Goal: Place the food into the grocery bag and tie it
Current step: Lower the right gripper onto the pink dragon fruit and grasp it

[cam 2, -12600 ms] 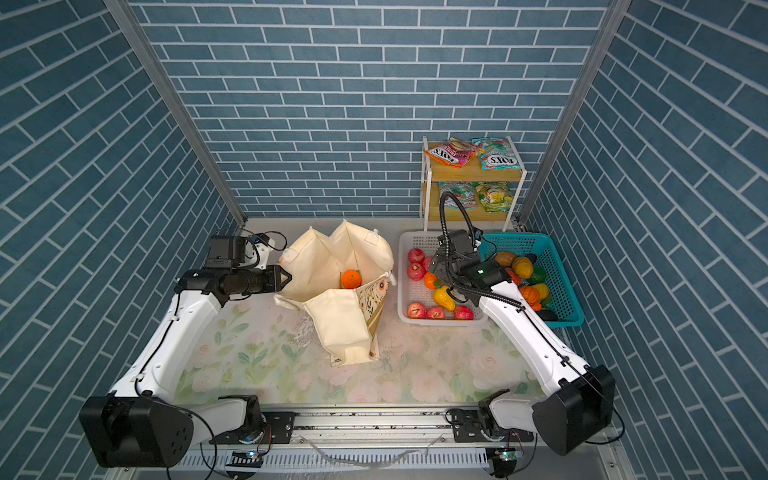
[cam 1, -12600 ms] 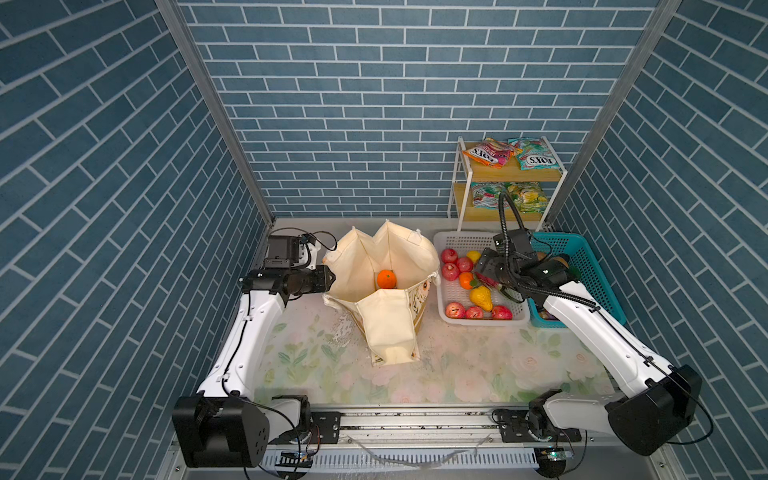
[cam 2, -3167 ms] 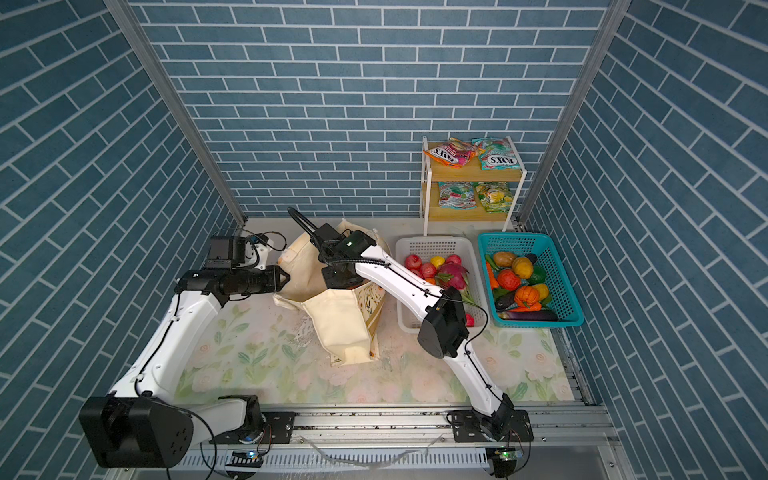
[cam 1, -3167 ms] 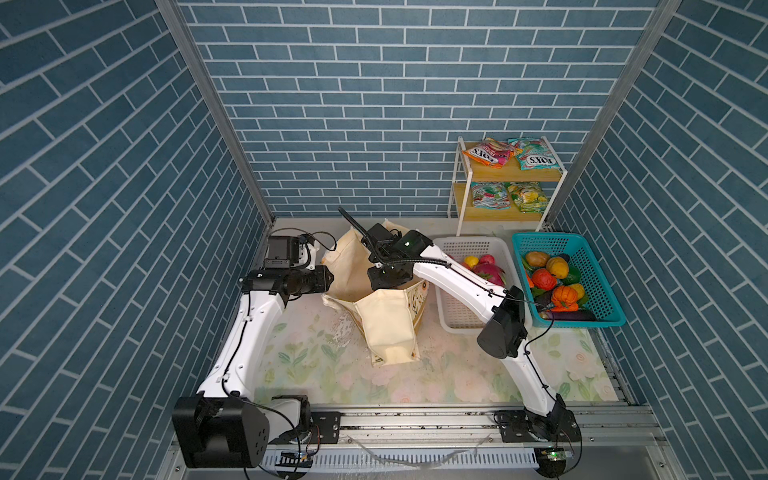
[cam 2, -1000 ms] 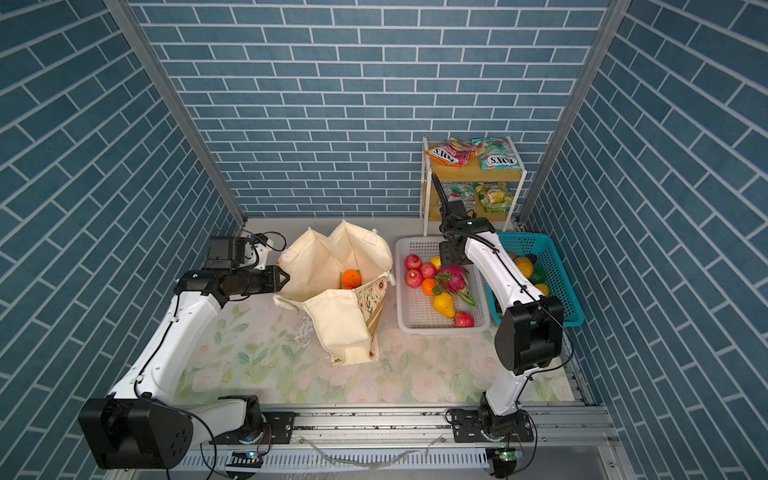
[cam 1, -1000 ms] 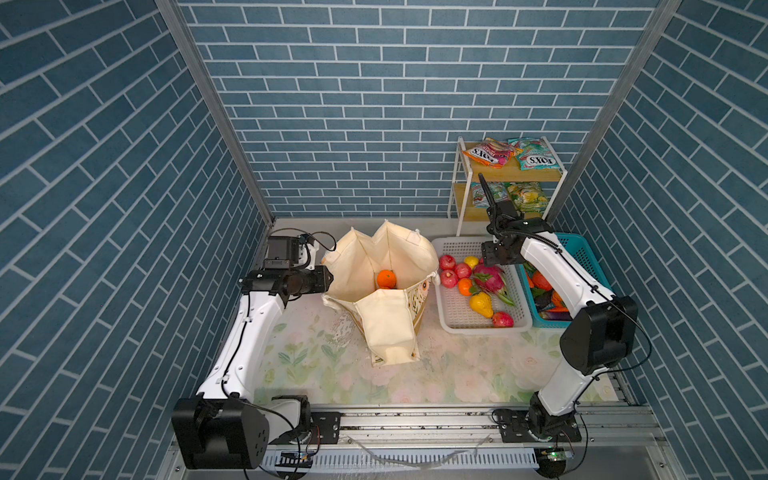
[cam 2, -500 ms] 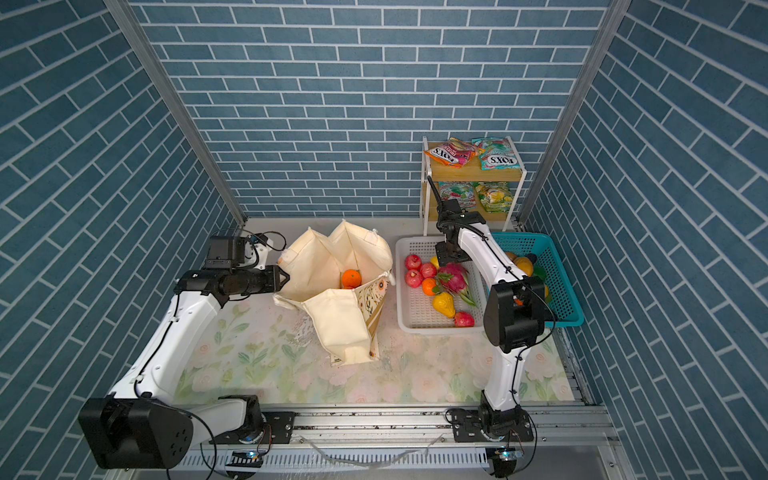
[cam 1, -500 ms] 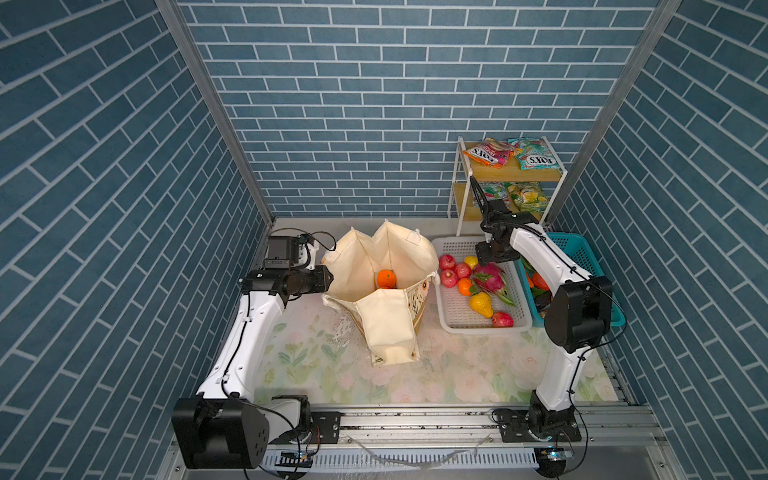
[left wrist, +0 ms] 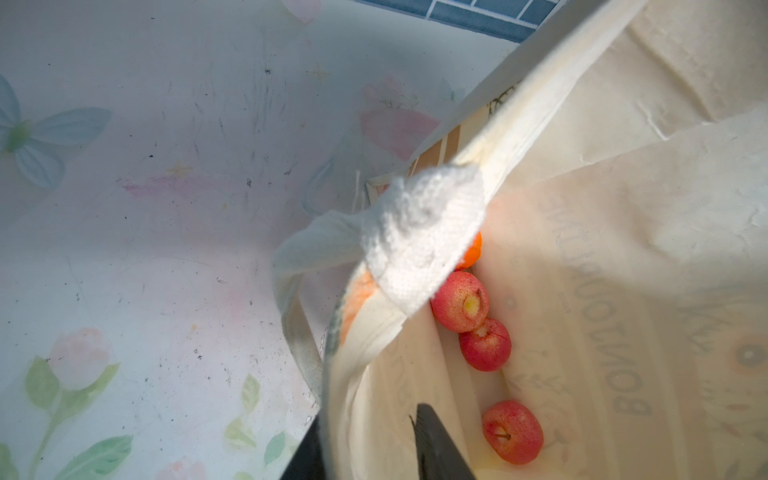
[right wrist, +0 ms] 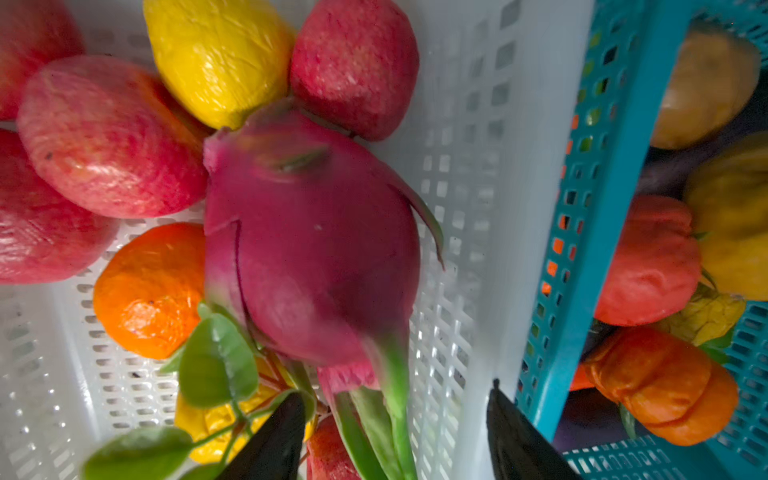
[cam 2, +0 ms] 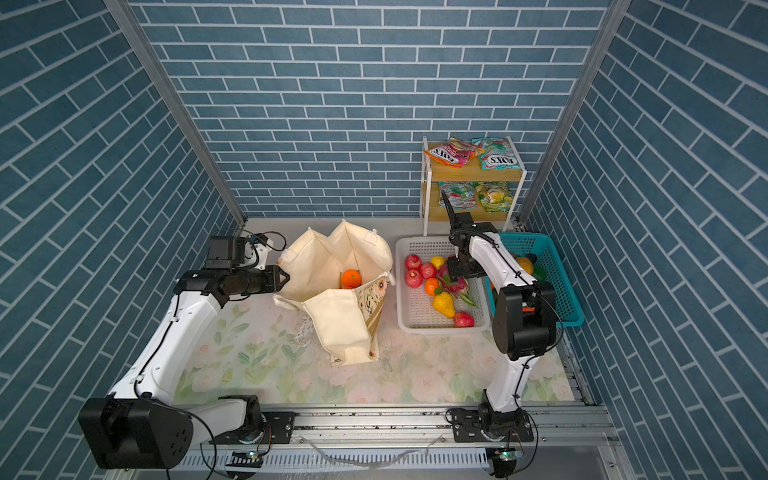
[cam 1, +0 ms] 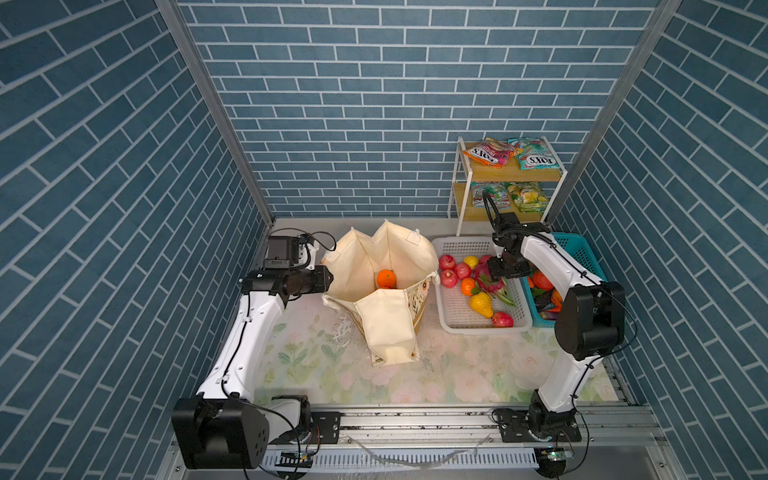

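Right jaws cropped; dragon fruit [right wrist: 311, 249] blurred; bag handle [left wrist: 419, 237] half-hides orange [left wrist: 471, 253].

Right wrist view: dragon fruit [right wrist: 316, 249] just ahead of right gripper [right wrist: 394, 390] is blurred; gripper's fingers [right wrist: 274, 440] cut off by pic edge, only tips seen. Left wrist view: orange [left wrist: 471, 251] beyond left gripper [left wrist: 368, 415] mostly hidden behind handle [left wrist: 419, 237] of bag [left wrist: 623, 208]. In both top views, lower packets [cam 1: 490, 195] behind right gripper too small to read.
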You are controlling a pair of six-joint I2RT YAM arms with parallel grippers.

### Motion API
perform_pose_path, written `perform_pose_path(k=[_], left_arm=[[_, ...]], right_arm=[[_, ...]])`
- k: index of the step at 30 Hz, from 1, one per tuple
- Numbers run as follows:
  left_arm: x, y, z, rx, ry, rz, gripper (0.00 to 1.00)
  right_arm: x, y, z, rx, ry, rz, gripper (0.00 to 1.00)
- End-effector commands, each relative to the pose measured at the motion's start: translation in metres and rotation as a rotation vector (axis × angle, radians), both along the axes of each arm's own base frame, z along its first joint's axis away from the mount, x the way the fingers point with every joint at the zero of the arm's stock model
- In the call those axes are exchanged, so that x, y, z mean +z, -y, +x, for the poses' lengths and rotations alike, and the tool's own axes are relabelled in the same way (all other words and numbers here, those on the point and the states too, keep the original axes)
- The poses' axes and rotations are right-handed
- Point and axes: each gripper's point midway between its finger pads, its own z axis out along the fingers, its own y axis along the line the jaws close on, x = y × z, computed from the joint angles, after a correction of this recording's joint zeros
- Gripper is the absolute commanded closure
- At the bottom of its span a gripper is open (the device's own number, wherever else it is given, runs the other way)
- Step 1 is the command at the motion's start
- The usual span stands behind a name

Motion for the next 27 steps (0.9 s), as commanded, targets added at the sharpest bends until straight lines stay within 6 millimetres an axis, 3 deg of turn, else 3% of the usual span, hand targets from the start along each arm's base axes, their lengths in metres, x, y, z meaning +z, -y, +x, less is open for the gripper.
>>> perform_pose_path(k=[1,10,15,20,27], left_arm=[[-0.003,0.001,-0.005,-0.007,-0.012,0.002,0.64],[-0.004,0.0,-0.005,-0.005,-0.016,0.004,0.64],[-0.005,0.0,-0.005,-0.004,-0.017,0.006,0.64],[-0.006,0.0,-0.004,-0.004,-0.021,0.007,0.64],[-0.006,0.0,-0.004,-0.004,-0.022,0.008,0.64]], right_arm=[[0.0,-0.014,0.0,0.05,-0.019,0.057,0.33],[-0.017,-0.031,0.021,0.062,-0.048,0.114,0.29],[-0.033,-0.04,0.021,0.067,-0.09,0.139,0.26],[-0.049,-0.043,0.017,0.069,-0.129,0.142,0.19],[-0.061,-0.046,0.015,0.059,-0.156,0.154,0.01]])
